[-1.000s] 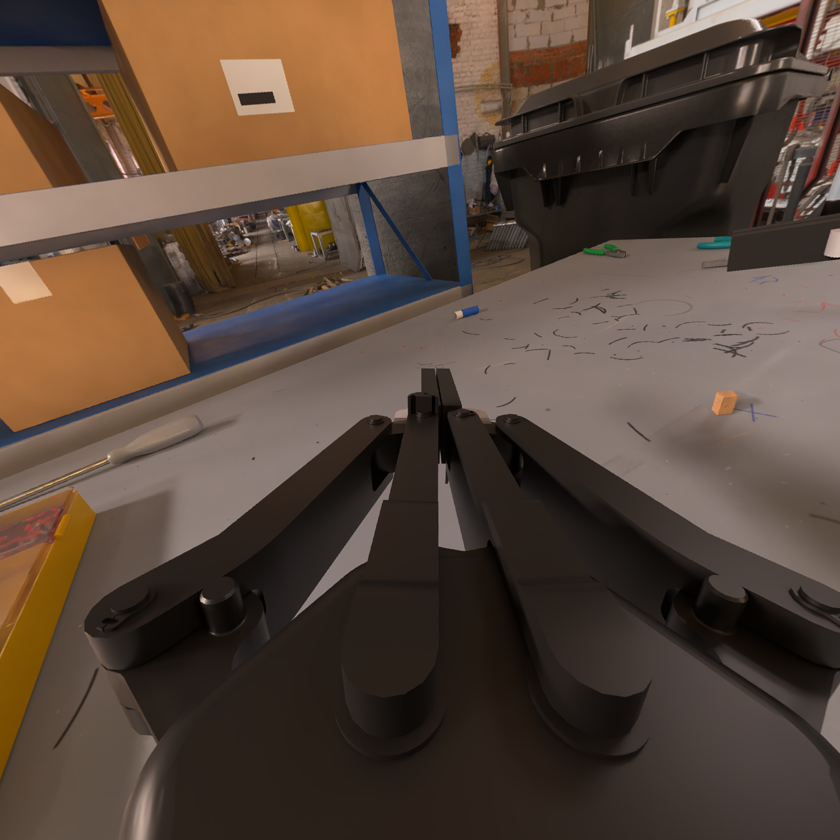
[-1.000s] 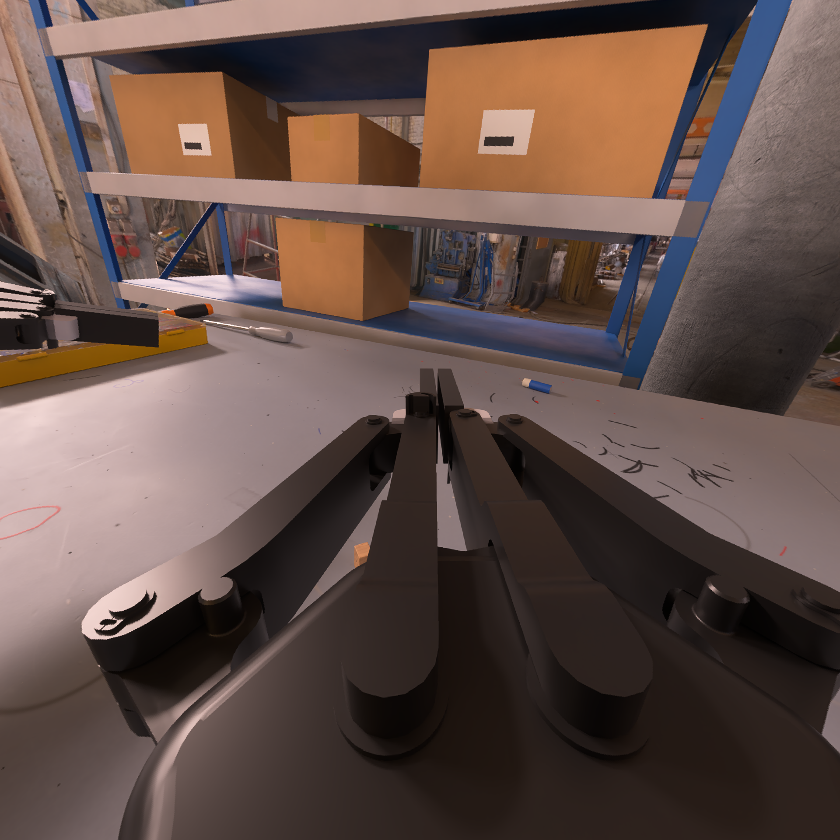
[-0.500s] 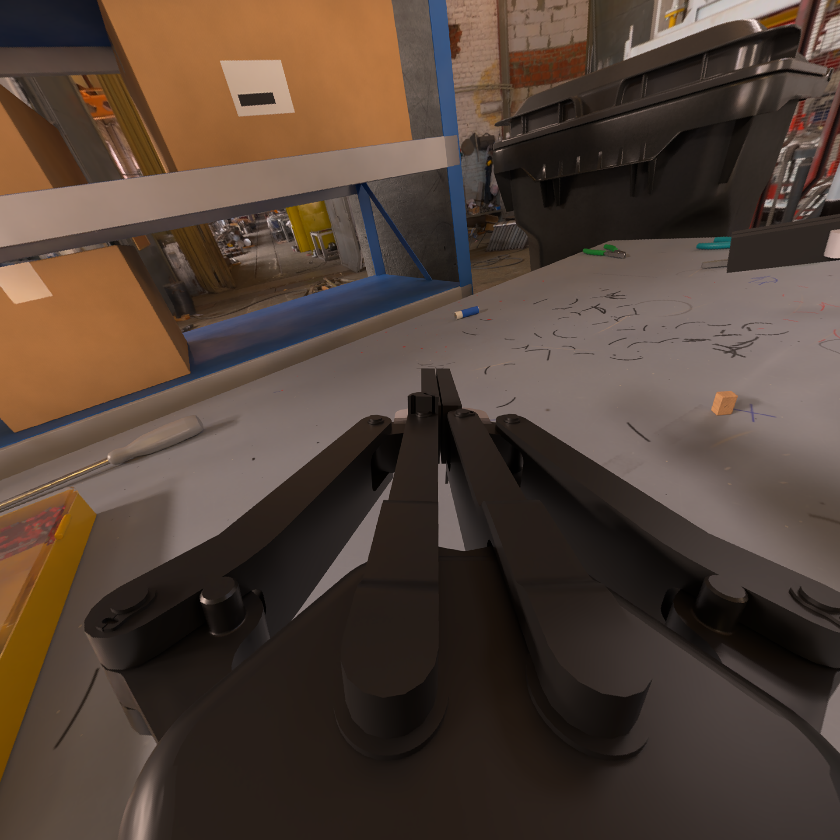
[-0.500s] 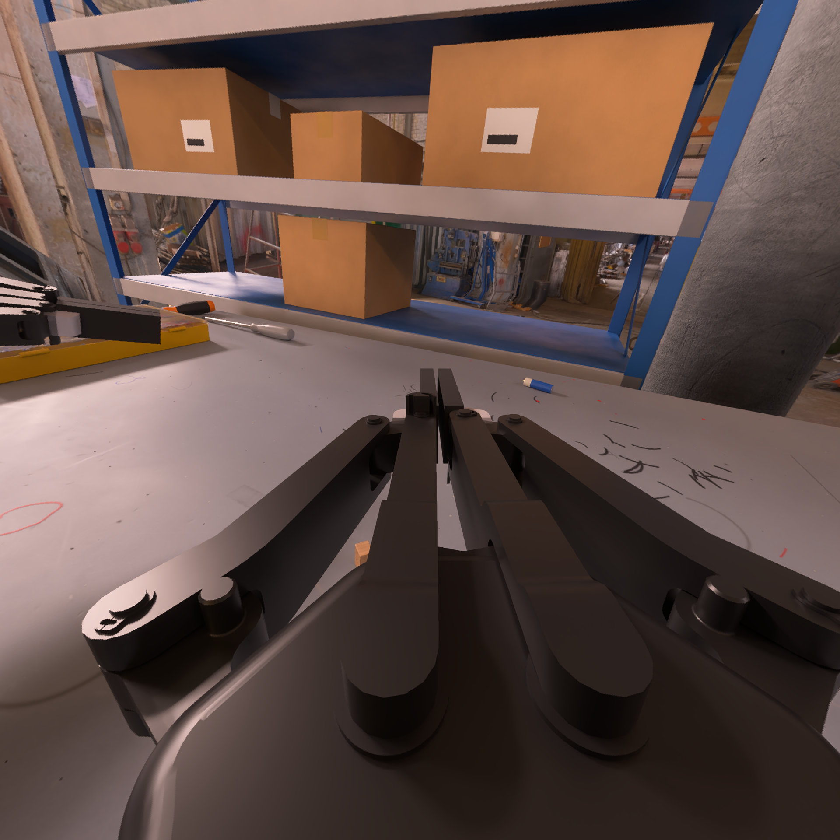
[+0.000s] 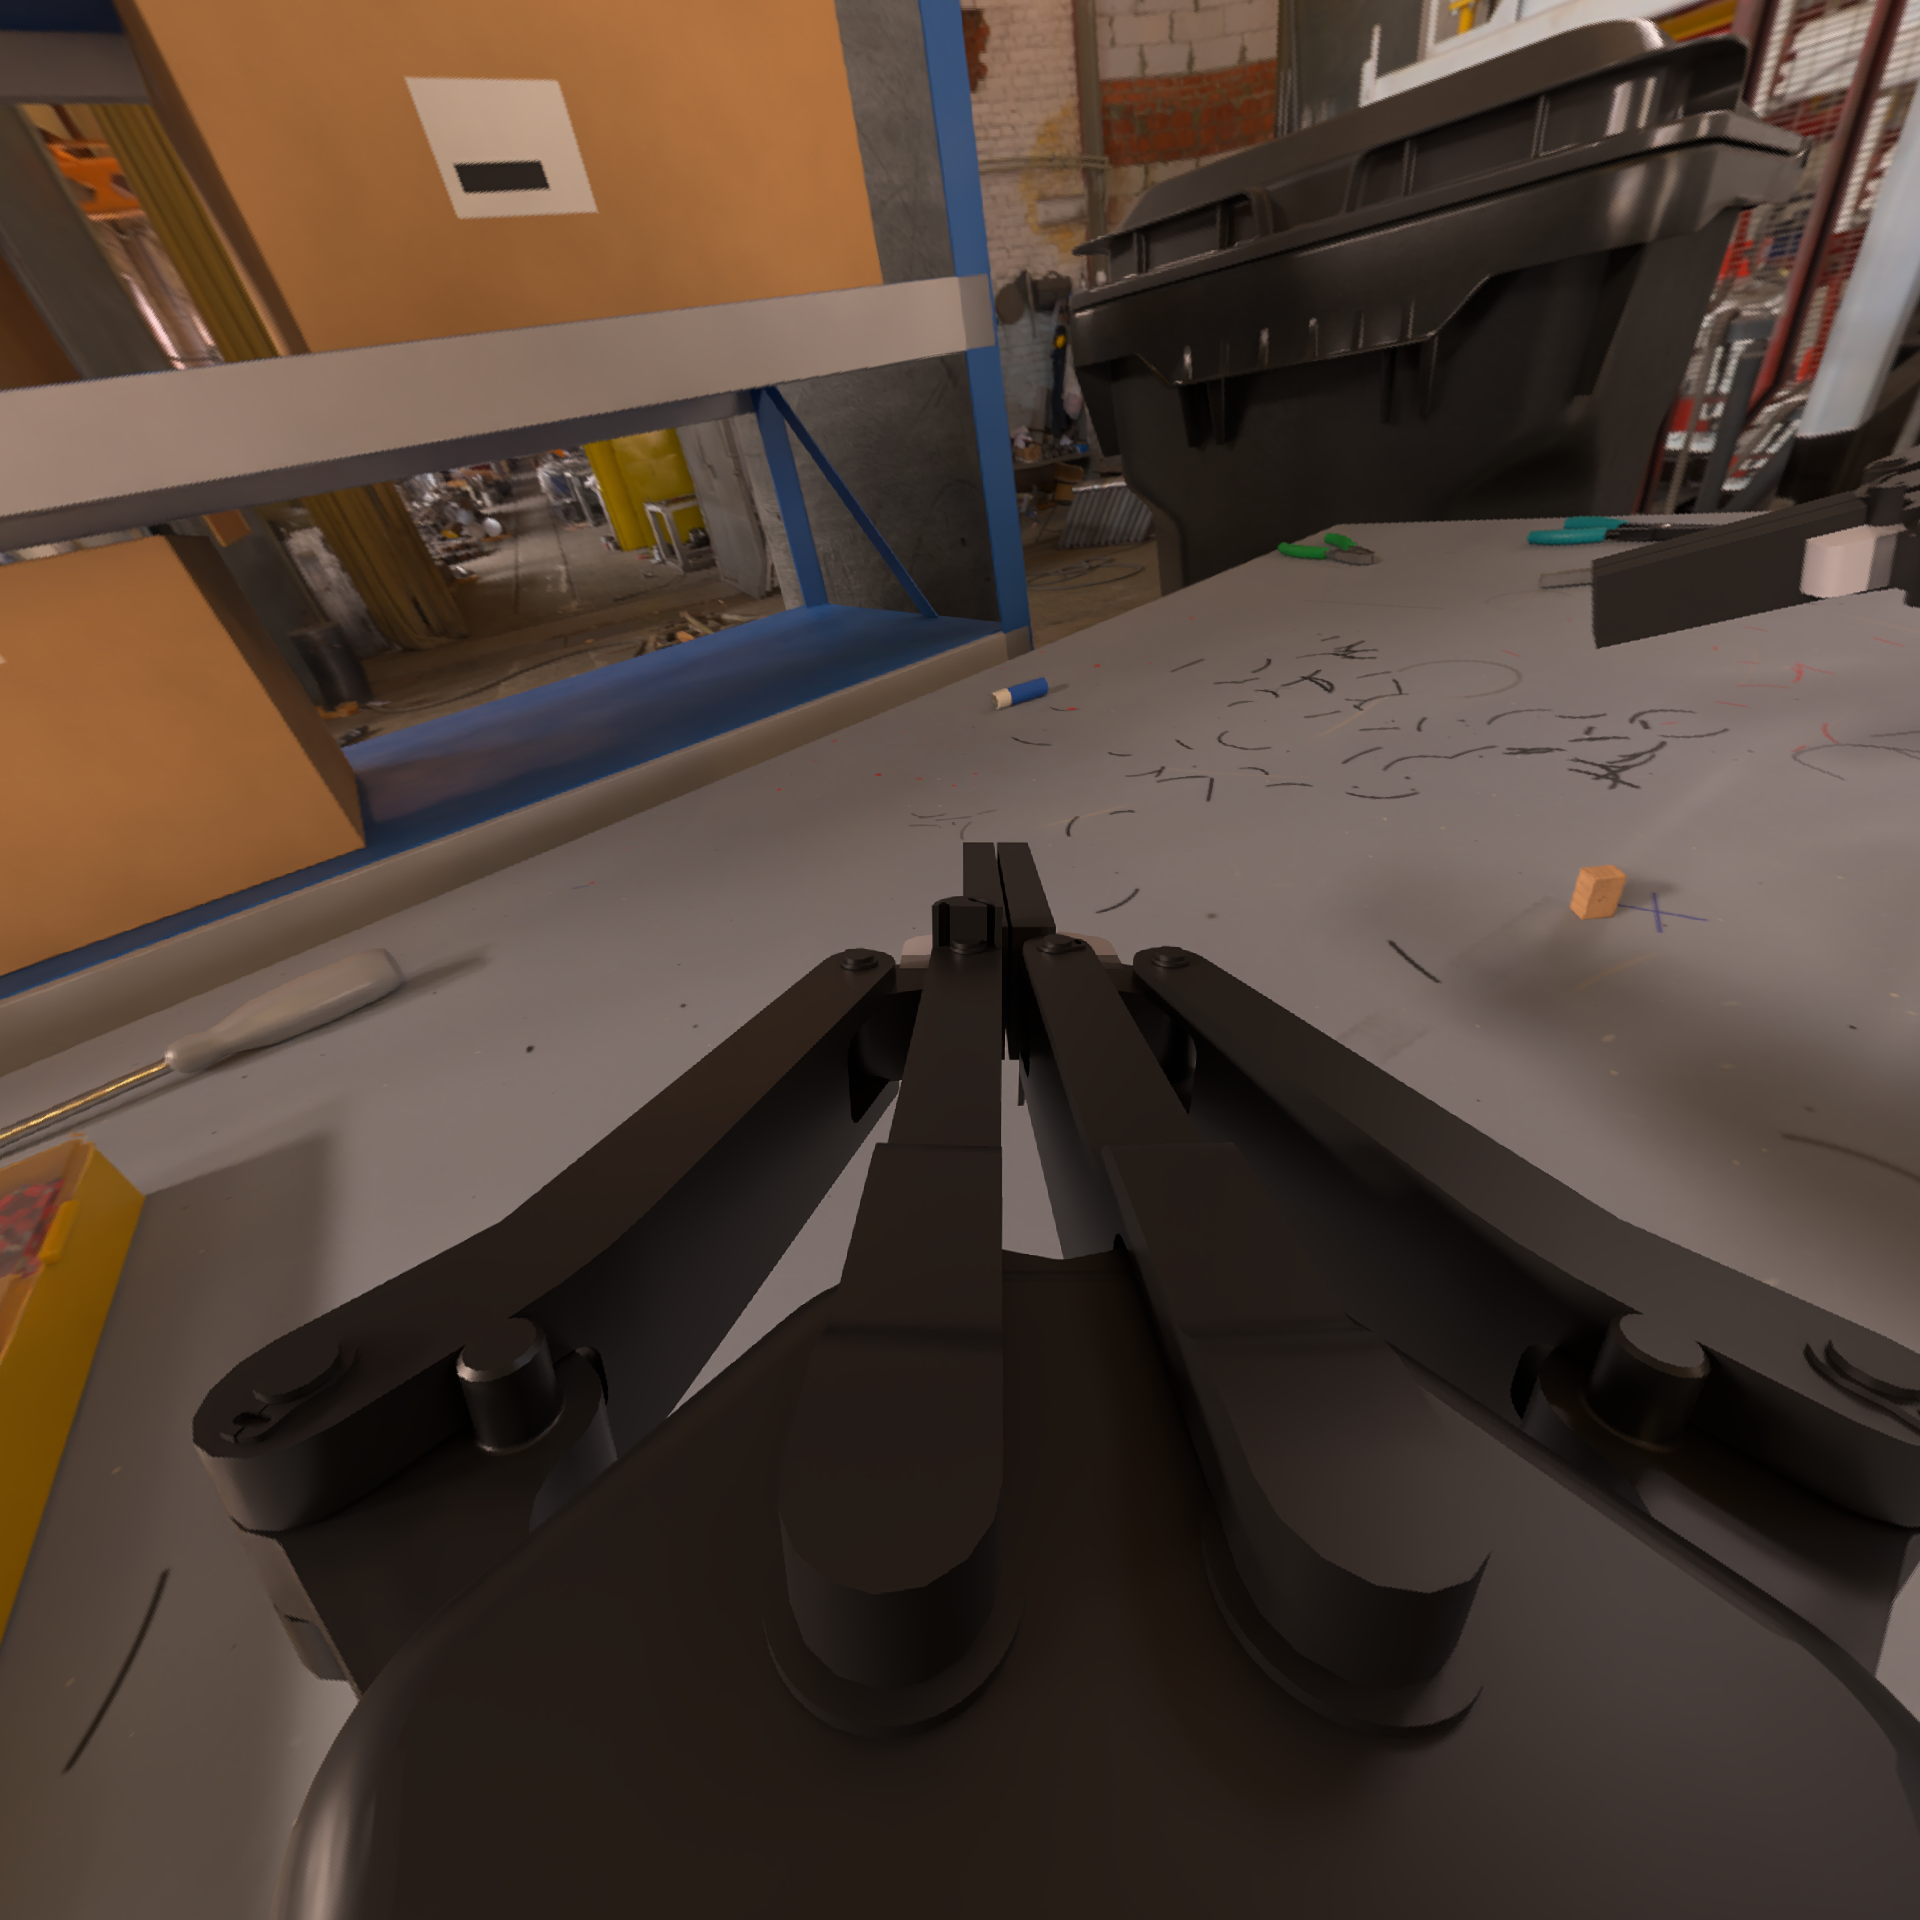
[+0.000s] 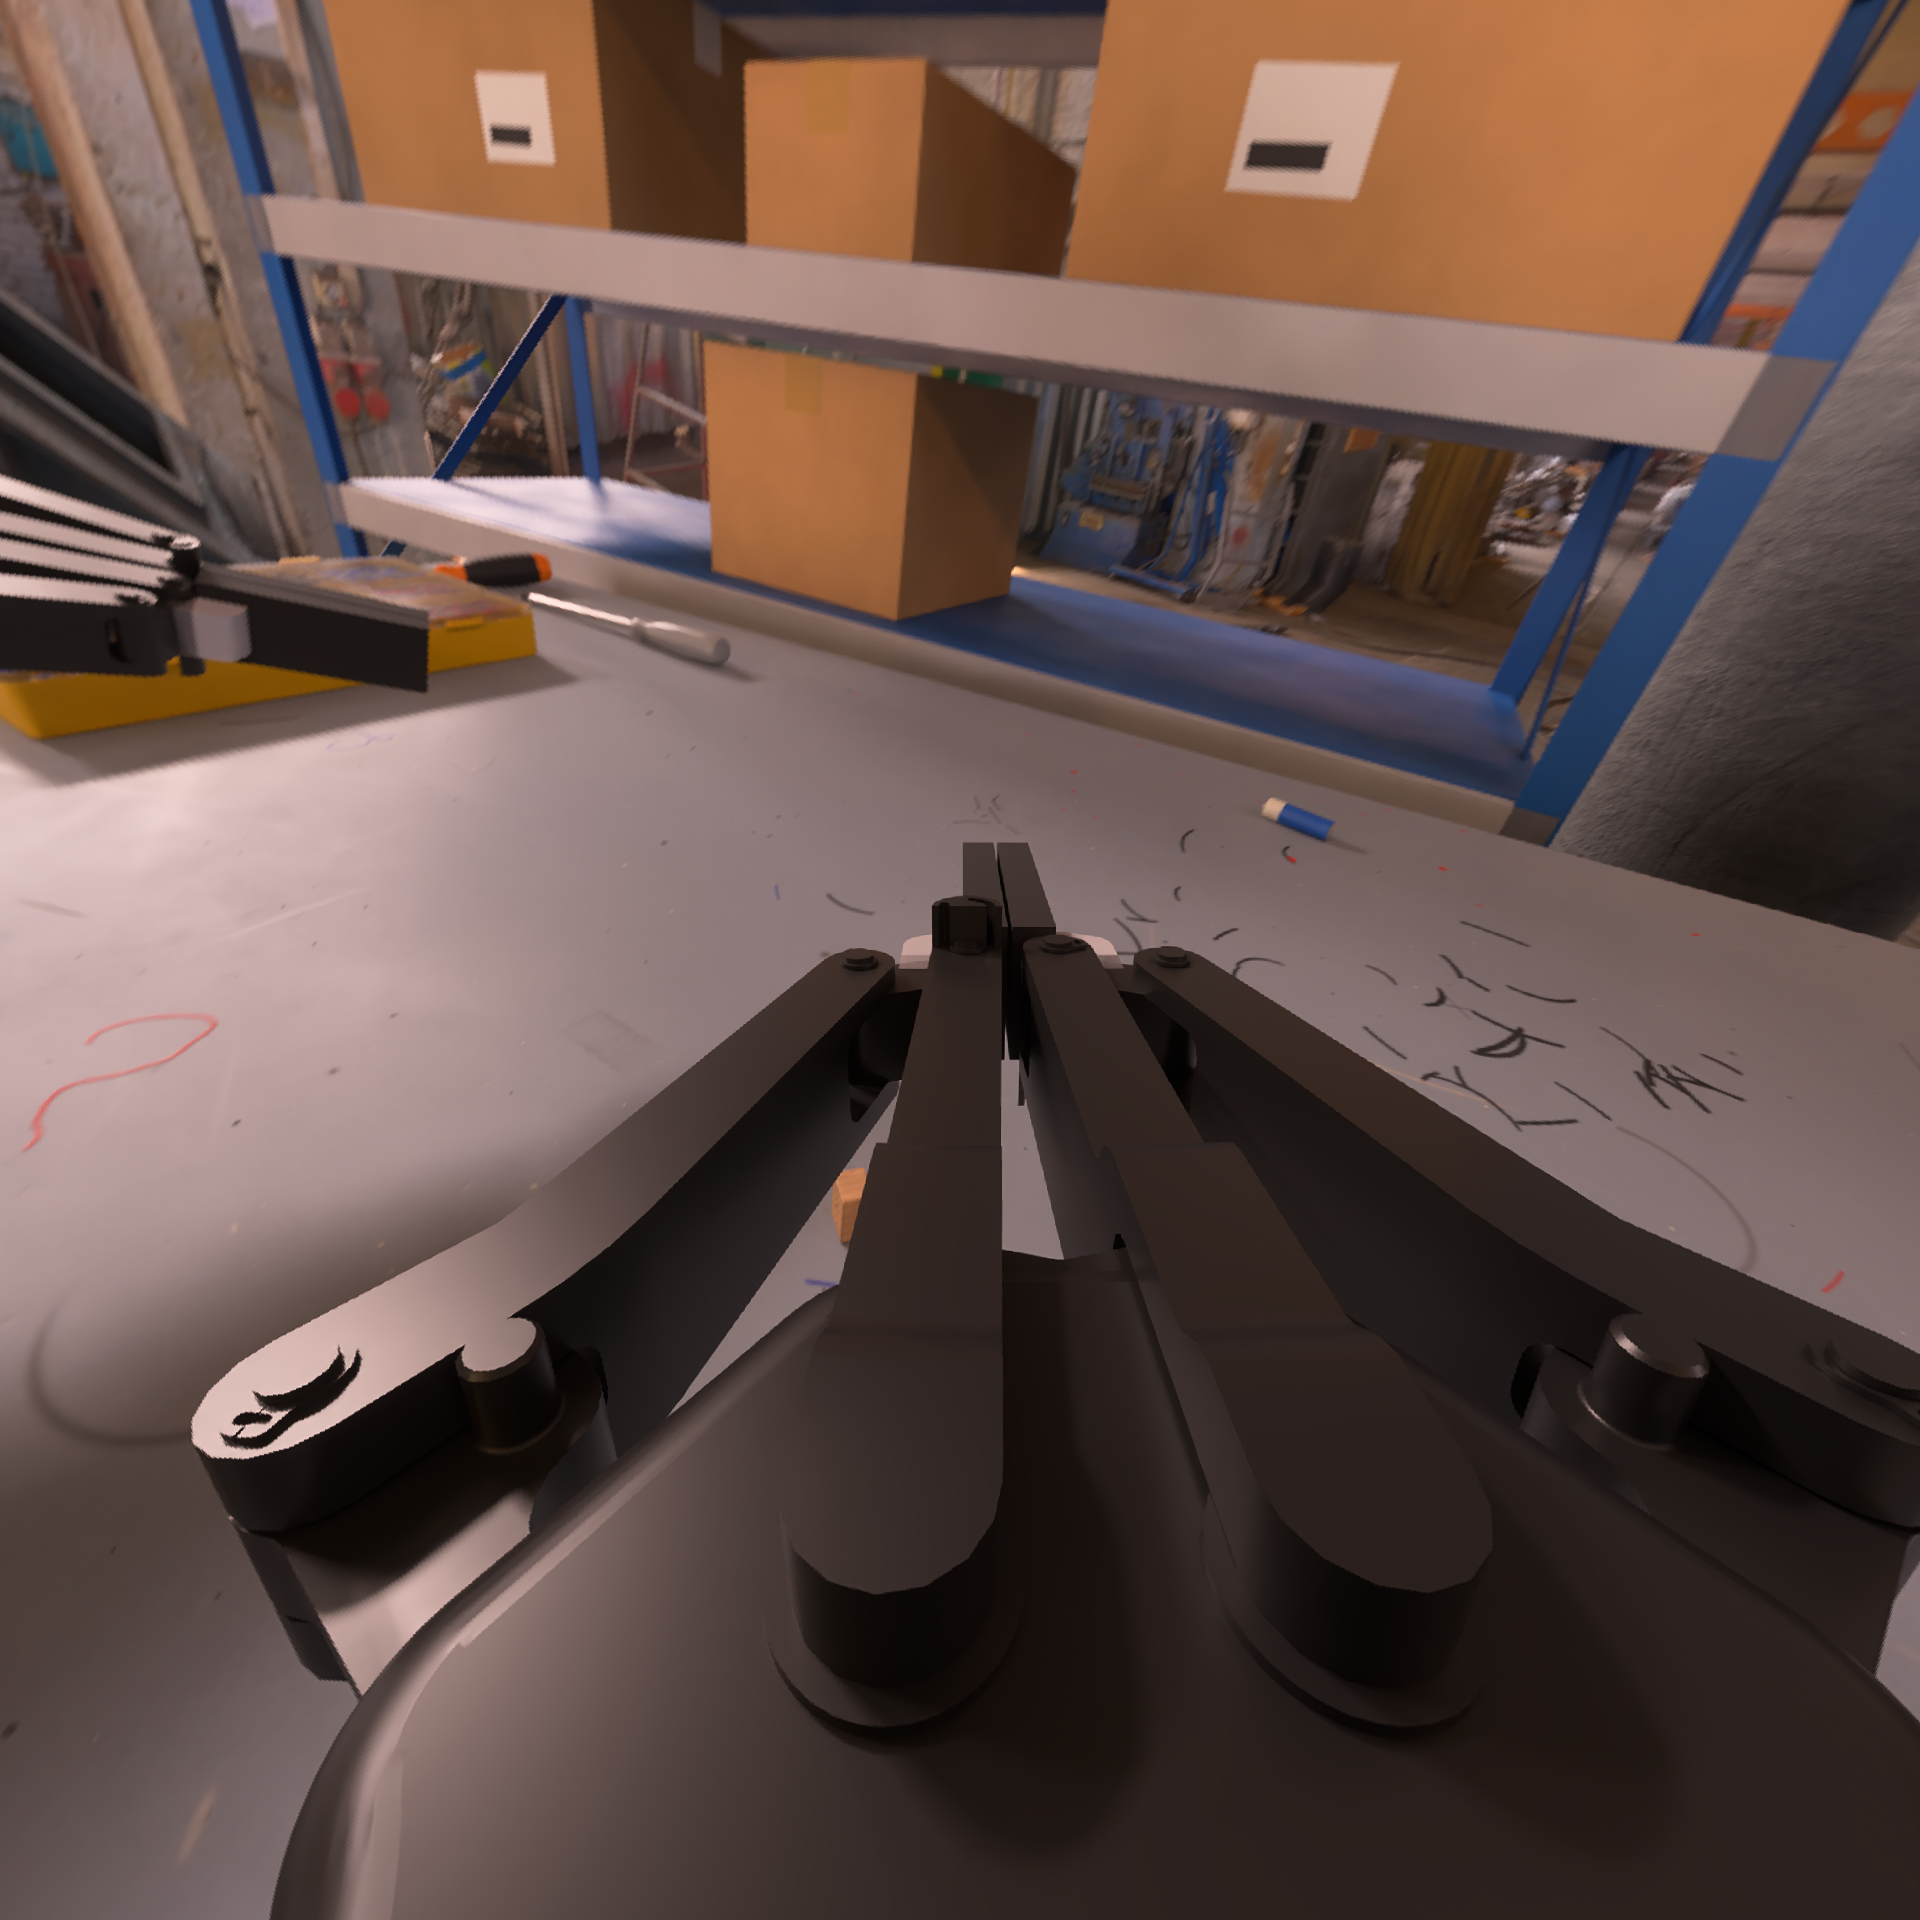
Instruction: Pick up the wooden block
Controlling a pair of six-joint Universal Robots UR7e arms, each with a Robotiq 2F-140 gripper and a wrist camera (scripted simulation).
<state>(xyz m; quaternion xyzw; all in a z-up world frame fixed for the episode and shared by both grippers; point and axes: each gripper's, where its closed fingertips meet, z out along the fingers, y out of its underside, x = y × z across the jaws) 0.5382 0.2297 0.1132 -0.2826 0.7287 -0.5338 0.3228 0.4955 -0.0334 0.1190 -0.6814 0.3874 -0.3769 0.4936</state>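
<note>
The small wooden block [image 5: 1597,891] lies on the grey table [image 5: 623,1039], to the right of my left gripper [image 5: 997,868] and well apart from it. The left gripper is shut and empty, low over the table. In the right wrist view the block [image 6: 849,1200] shows only as a corner under the finger links of my right gripper [image 6: 997,868], which is shut and empty above it. The right gripper also shows at the far right of the left wrist view [image 5: 1745,582]. The left gripper shows at the left of the right wrist view [image 6: 301,634].
A yellow parts box [image 6: 260,686], a white-handled screwdriver [image 5: 281,1013] and an orange-handled one [image 6: 494,568] lie on the left. A blue cap [image 5: 1018,693] lies near the shelf edge. Green pliers [image 5: 1325,548], a black bin [image 5: 1403,312] and a concrete pillar [image 6: 1766,675] stand beyond.
The right gripper has moved forward and a little left over the table; the shelf and block sit higher in its view. It reaches farther into the left wrist view. The left gripper has moved a little.
</note>
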